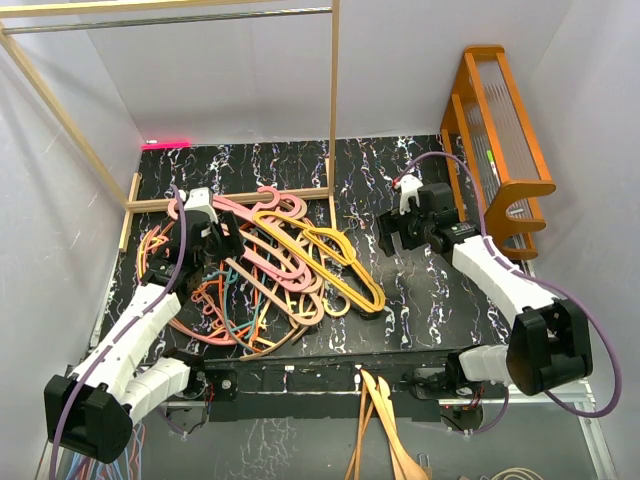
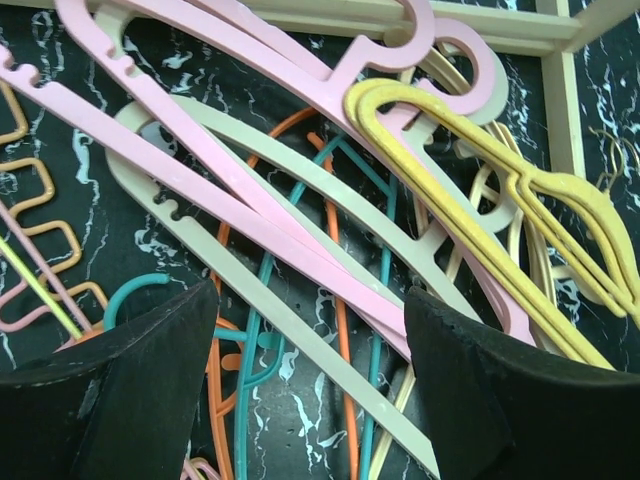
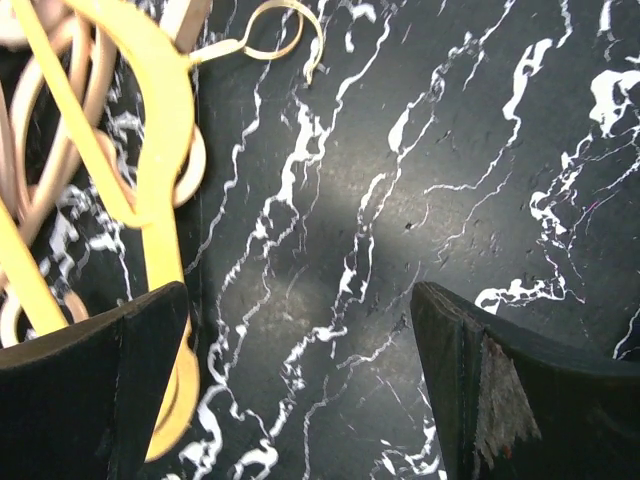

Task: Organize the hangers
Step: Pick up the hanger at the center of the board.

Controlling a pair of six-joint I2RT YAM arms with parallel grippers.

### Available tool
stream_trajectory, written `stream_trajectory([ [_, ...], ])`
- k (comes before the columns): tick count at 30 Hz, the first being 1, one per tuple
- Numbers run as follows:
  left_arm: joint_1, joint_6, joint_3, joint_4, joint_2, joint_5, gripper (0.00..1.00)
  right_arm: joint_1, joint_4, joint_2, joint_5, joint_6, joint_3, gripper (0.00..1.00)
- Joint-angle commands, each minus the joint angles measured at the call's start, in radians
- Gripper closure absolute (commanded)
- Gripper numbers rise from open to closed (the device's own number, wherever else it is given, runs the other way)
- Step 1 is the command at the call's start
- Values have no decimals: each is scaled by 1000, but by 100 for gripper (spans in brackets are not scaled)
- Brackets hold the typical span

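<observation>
The hangers [image 1: 270, 270] lie in a tangled heap on the left half of the black marble table [image 1: 430, 290]: pink, yellow, orange, tan and teal. My left gripper [image 1: 222, 246] hovers over the heap's left part, open. In the left wrist view its gripper [image 2: 312, 385] straddles a tan bar [image 2: 300, 340], with a pink hanger [image 2: 250, 200], teal [image 2: 250, 360] and orange [image 2: 340, 300] wires below and yellow hangers [image 2: 480, 220] to the right. My right gripper [image 1: 394, 243] stands open over bare marble, right of the heap. In its wrist view the gripper [image 3: 300, 385] holds nothing and a yellow hanger [image 3: 160, 150] runs beside the left finger.
A light wooden rack frame [image 1: 334, 100] with a metal rail [image 1: 170, 20] rises at the back left; its base bar [image 1: 230, 198] lies behind the heap. An orange wooden shelf [image 1: 500, 130] leans at the right wall. Light wooden hangers [image 1: 380, 420] sit below the near edge.
</observation>
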Motion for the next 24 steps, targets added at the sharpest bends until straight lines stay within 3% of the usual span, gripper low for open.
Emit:
stream_trajectory([
  [1, 0, 34, 39, -8, 10, 102, 26, 6, -109, 62, -132, -239, 56, 2],
  [3, 0, 34, 40, -9, 16, 98, 26, 6, -191, 113, -302, -337, 75, 2],
  [5, 0, 34, 41, -16, 17, 71, 26, 7, -224, 166, -341, -354, 101, 2],
  [11, 0, 34, 36, -17, 17, 38, 26, 21, -116, 213, -197, -327, 95, 2],
  [24, -1, 35, 36, -22, 7, -28, 28, 107, -89, 403, -184, -330, 154, 10],
])
